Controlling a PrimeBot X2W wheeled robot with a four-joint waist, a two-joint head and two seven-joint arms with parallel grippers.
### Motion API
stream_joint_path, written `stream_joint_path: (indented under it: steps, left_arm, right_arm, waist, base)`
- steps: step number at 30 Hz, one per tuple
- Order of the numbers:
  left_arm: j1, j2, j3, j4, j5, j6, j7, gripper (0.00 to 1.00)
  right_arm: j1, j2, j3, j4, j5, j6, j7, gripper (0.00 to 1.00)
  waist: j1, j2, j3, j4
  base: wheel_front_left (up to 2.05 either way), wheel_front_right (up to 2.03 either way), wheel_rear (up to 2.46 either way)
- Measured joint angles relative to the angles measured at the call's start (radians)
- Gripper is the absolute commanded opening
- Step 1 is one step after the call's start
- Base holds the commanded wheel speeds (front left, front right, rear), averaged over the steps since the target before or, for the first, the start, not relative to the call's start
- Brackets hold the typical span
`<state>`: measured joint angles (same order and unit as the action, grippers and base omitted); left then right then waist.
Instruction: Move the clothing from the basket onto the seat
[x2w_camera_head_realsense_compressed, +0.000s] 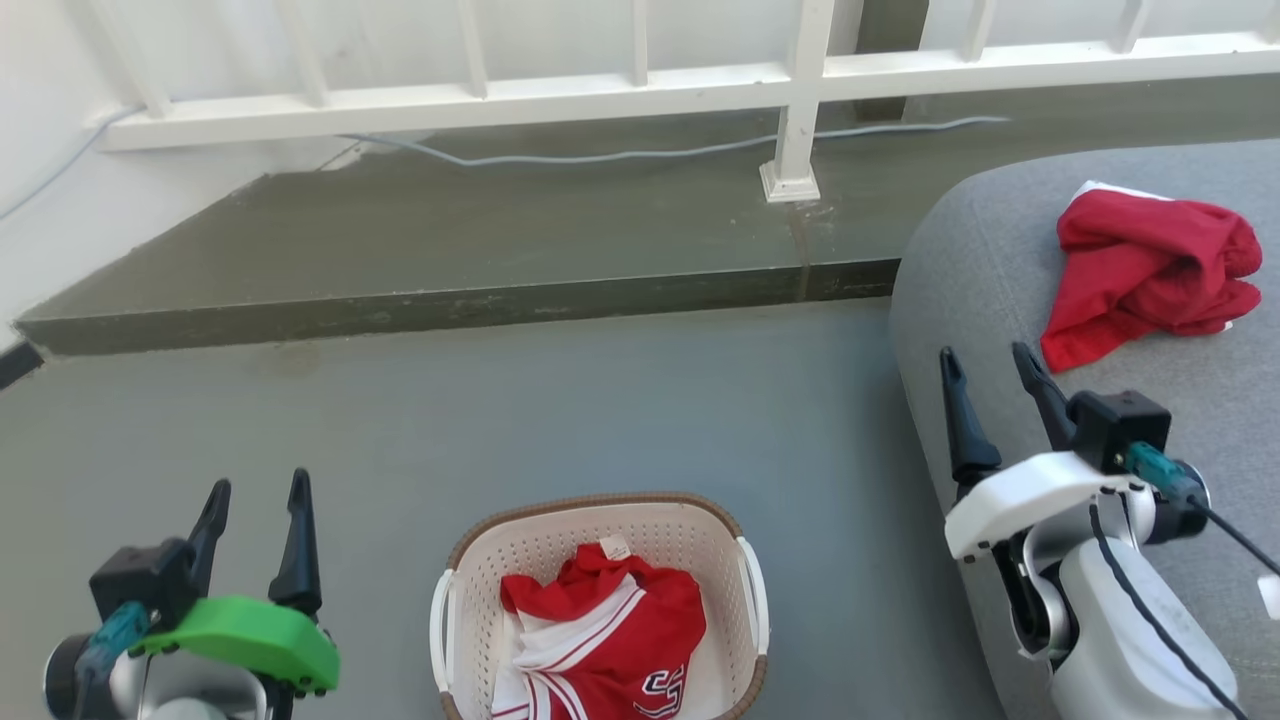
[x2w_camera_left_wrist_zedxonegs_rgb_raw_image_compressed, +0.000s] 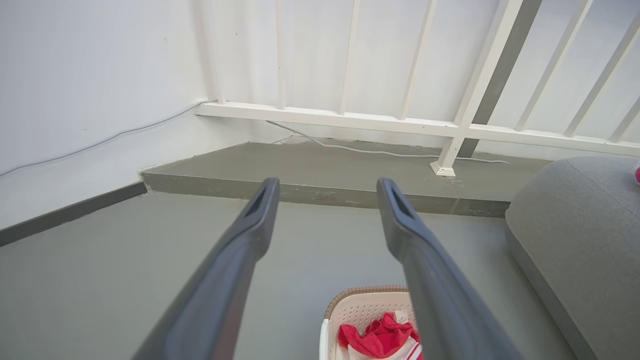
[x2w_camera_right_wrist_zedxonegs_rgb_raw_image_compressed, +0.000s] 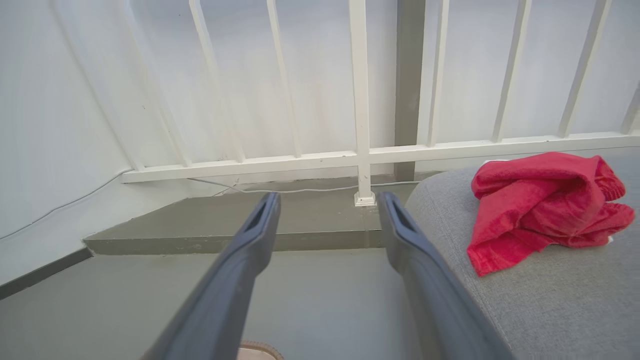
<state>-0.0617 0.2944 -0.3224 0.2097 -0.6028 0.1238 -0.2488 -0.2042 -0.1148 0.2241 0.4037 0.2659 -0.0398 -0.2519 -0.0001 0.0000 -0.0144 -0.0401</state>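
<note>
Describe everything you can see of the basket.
The basket is a cream-white perforated plastic tub, a rounded rectangle with a brown woven-look rim and white side handles. It stands upright on the grey floor, left of the seat and apart from it, its near end cut off by the head view's bottom edge. A red jersey with white stripes lies crumpled inside. The left gripper and right gripper, both open, are clear of it.

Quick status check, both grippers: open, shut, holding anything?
Left gripper: open, holding nothing.
Right gripper: open, holding nothing.
</note>
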Motion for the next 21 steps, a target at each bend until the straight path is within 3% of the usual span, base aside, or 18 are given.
stream_joint_path:
  steps: [21]
  left_arm:
    - [0.127, -0.044, 0.067, -0.101, 0.062, 0.000, 0.000, 1.00]
  right_arm:
    - [0.126, 0.012, 0.002, -0.136, 0.013, -0.024, 0.016, 1.00]
  waist:
    - [0.0000, 0.0000, -0.012, -0.024]
  base:
    - [0.00, 0.00, 0.00]
